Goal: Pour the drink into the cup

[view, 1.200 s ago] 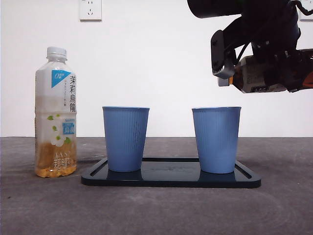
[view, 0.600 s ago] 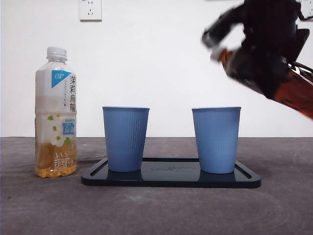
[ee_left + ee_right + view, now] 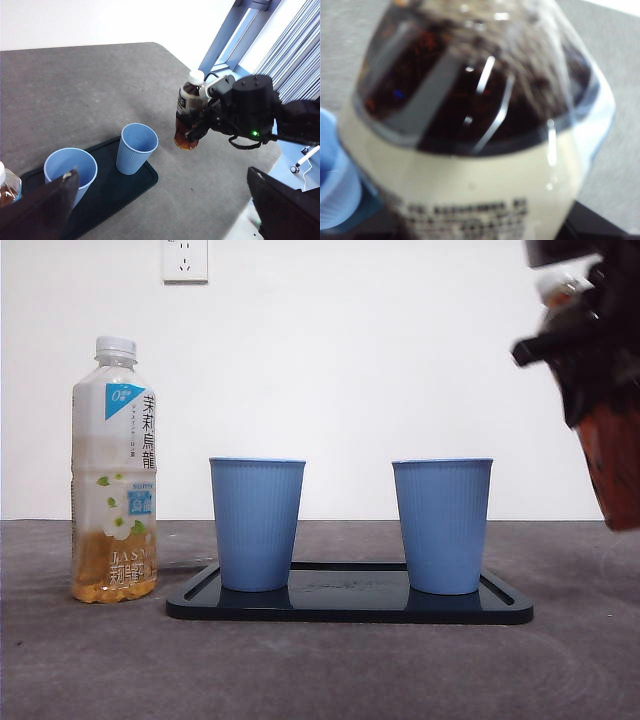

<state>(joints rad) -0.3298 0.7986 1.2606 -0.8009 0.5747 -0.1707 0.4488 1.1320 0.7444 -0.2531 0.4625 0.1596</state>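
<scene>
My right gripper [image 3: 590, 350] is shut on a brown drink bottle [image 3: 612, 470] with a white cap, held nearly upright in the air at the right edge of the front view, to the right of the right blue cup [image 3: 442, 525]. The left wrist view shows this bottle [image 3: 187, 117] beside the right cup [image 3: 137, 148], above the table. In the right wrist view the bottle [image 3: 480, 125] fills the picture, with a cup [image 3: 332, 185] at the edge. A second blue cup [image 3: 257, 523] stands left of it on the dark tray [image 3: 350, 608]. My left gripper [image 3: 160, 210] is open, high above the table.
A clear tea bottle [image 3: 114, 470] with a white cap and a low level of amber liquid stands on the grey table left of the tray. The table's rounded edge [image 3: 260, 165] lies close behind the held bottle. A wall socket [image 3: 185, 258] is on the white wall.
The right gripper swung the brown bottle from lying level above the right cup to nearly upright. Cups, tray and tea bottle have not moved.
</scene>
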